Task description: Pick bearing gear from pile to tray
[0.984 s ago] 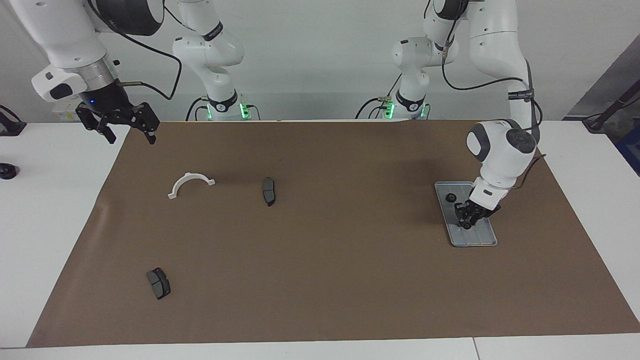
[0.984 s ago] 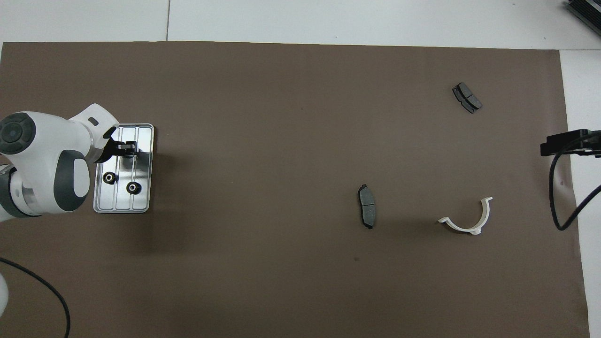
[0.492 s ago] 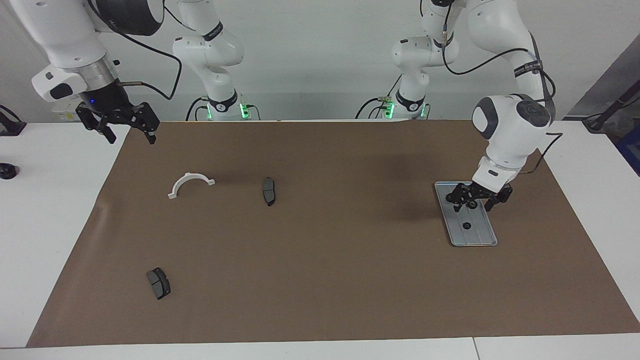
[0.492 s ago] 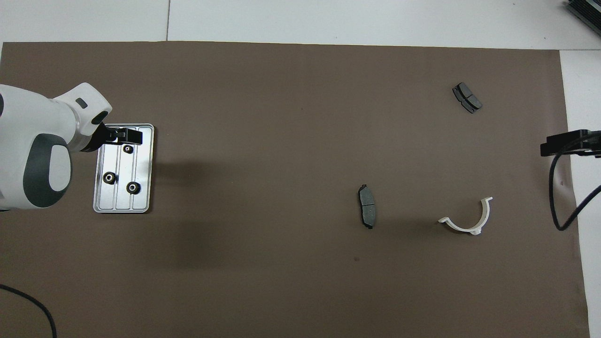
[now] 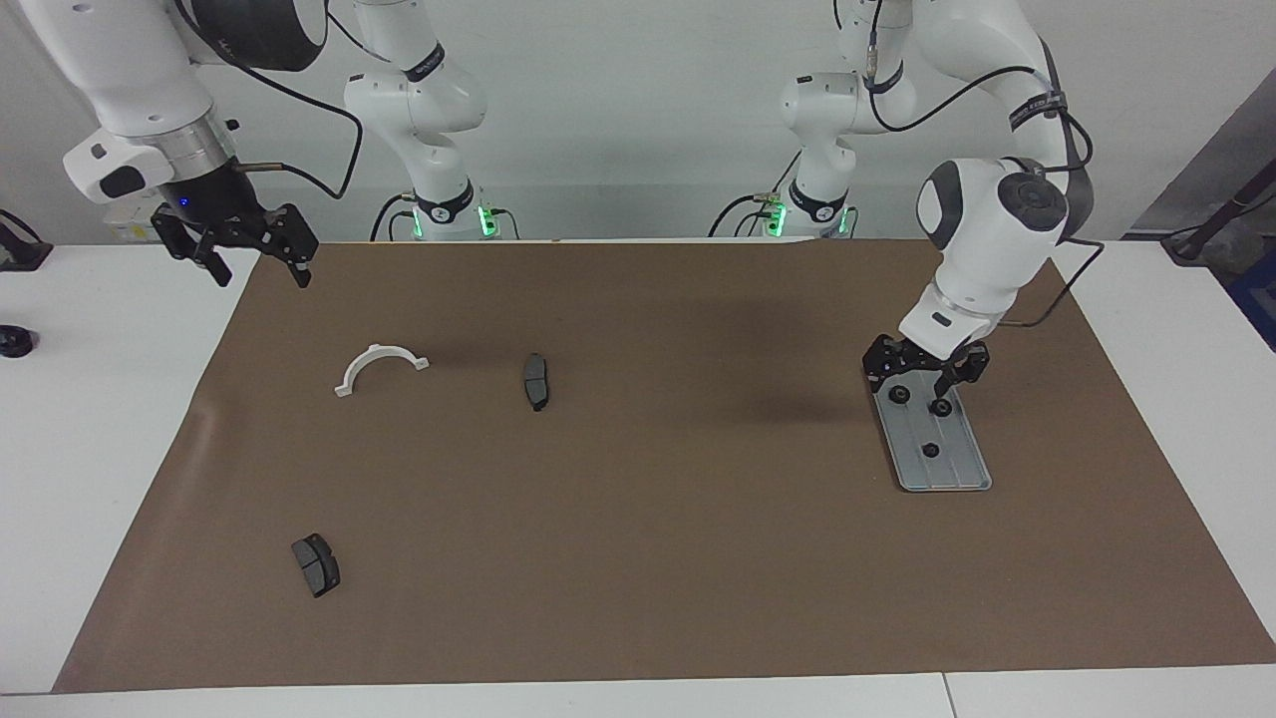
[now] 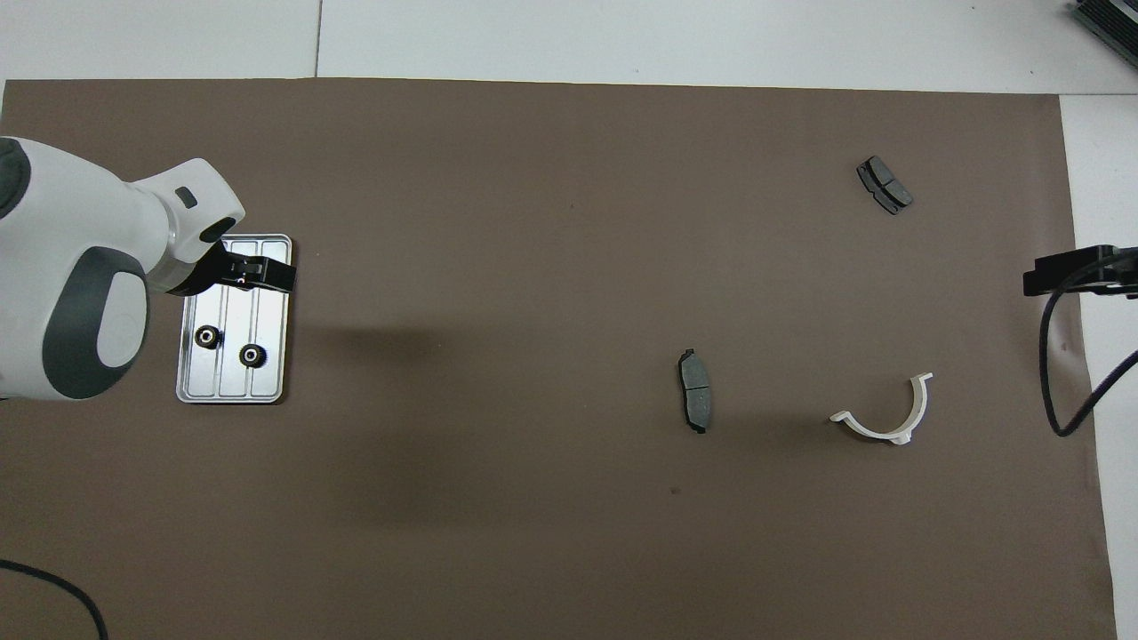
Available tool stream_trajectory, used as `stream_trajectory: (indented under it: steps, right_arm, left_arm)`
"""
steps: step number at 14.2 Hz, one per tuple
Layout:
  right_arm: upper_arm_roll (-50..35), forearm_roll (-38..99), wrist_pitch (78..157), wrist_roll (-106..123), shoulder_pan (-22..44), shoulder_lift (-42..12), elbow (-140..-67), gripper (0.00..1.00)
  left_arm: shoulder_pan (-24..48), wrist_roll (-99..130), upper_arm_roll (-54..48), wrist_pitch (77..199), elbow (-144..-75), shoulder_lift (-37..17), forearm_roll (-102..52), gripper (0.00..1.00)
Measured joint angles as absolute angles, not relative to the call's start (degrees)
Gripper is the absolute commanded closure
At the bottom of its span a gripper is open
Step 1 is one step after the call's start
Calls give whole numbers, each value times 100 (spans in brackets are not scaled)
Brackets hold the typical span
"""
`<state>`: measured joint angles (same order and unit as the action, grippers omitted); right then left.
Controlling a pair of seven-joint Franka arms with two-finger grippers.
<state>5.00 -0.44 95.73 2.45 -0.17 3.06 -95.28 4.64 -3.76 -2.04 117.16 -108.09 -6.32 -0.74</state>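
1. Left gripper (image 5: pixel 925 367) hangs over the end of the tray (image 5: pixel 962 469) farther from the robots, at the right of the facing view, with its fingers spread wide and nothing between them.
2. Three small black gears lie in the tray: the facing view shows one (image 5: pixel 898 394) and another (image 5: pixel 940 407) higher up, and a third (image 5: pixel 930 450) lower in the frame.
3. Right gripper (image 5: pixel 249 254) waits in the air at the upper left of the facing view, over the edge of the brown mat (image 5: pixel 638 499), its fingers wide apart and empty.
4. On the mat sit a white half-ring (image 5: pixel 379 366), a dark pad (image 5: pixel 535 381) beside it, and another dark pad (image 5: pixel 316 564) at the lower left.
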Motion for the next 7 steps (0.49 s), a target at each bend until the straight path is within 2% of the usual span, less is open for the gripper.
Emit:
stream_trajectory:
  steps: [7]
  right_arm:
    - [499, -44, 9573, 245, -17, 306, -9529, 0]
  left_arm:
    - [124, -690, -152, 9793, -9228, -298, -74, 0]
